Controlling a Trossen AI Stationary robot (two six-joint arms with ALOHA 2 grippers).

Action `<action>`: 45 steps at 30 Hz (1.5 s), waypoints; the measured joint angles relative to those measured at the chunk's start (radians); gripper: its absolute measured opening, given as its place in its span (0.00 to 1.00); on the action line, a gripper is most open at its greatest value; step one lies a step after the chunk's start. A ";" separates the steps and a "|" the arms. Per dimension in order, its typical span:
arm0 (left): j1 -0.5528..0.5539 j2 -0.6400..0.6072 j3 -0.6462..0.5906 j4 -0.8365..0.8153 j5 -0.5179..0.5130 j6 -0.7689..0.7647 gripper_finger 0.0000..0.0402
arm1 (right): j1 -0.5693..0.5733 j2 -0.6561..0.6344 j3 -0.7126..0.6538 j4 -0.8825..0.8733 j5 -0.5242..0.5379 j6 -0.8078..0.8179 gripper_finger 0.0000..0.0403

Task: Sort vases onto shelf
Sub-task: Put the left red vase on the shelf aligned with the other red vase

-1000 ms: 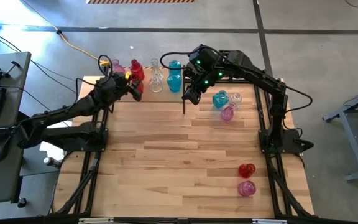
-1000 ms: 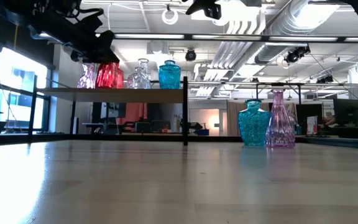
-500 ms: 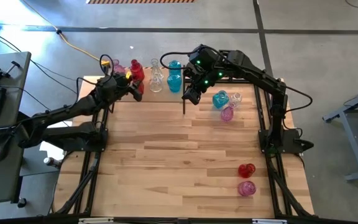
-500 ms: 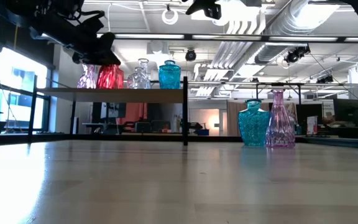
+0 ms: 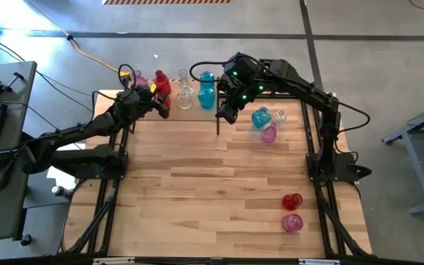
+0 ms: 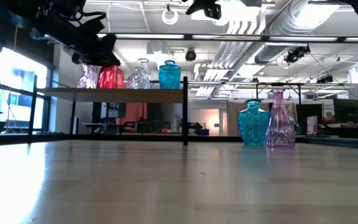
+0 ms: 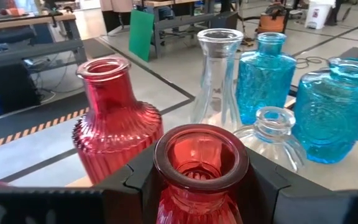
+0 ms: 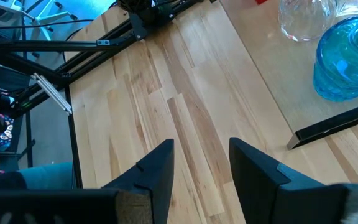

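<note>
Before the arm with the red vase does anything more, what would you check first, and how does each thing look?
1. Left gripper shut on the red vase: ok, fingers on both sides of its neck.
2. Vase over the shelf: ok.
3. Vase set down on the shelf: cannot tell.
4. Room beside the other red vase and the clear vases: not ok, they crowd close.
5. Right gripper out of the way: ok, open and empty by the shelf's corner.
</note>
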 joint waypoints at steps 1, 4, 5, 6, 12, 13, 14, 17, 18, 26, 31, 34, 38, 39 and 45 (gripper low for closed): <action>0.000 0.000 0.000 -0.001 -0.004 0.003 0.37 | 0.000 0.000 0.000 0.000 0.000 0.000 0.34; 0.000 0.000 0.000 0.002 -0.004 0.008 0.37 | 0.000 0.000 0.000 0.000 0.000 0.000 0.34; 0.000 0.000 0.000 0.004 -0.004 0.009 0.37 | 0.000 0.000 0.000 0.000 0.000 0.000 0.34; 0.000 0.000 0.000 0.005 -0.004 0.010 0.37 | 0.000 0.000 0.000 0.000 0.000 0.000 0.34; 0.003 0.001 -0.001 0.007 0.006 0.004 0.37 | 0.000 0.000 0.000 0.000 0.000 0.000 0.34; 0.008 0.001 -0.001 0.007 0.011 -0.001 0.37 | 0.000 0.000 0.000 0.000 0.000 0.000 0.34; 0.013 0.001 -0.002 0.007 0.018 -0.010 0.37 | 0.000 0.000 0.000 0.000 0.000 0.000 0.34; 0.031 0.001 -0.002 0.006 0.048 -0.020 0.37 | 0.000 0.000 0.000 0.000 0.000 0.000 0.34; 0.034 0.001 -0.002 0.006 0.055 -0.020 0.37 | 0.000 0.000 0.000 0.000 0.000 0.000 0.34; 0.047 0.001 -0.002 0.005 0.072 -0.024 0.40 | 0.000 0.000 0.000 0.000 0.000 0.000 0.34; 0.047 0.001 -0.002 0.001 0.070 -0.017 0.45 | 0.000 0.000 0.000 0.000 0.000 0.000 0.34; 0.047 0.001 -0.002 0.003 0.068 -0.008 0.48 | 0.000 0.000 0.000 0.000 0.000 0.000 0.34; 0.047 0.001 -0.003 0.027 0.063 0.001 0.51 | 0.000 0.000 0.000 0.000 0.000 0.000 0.34; 0.047 0.001 -0.003 0.035 0.063 0.003 0.51 | 0.000 0.000 0.000 0.000 0.000 0.000 0.34; 0.047 0.001 -0.003 0.056 0.062 0.010 0.55 | 0.000 0.000 0.000 0.000 0.000 0.000 0.34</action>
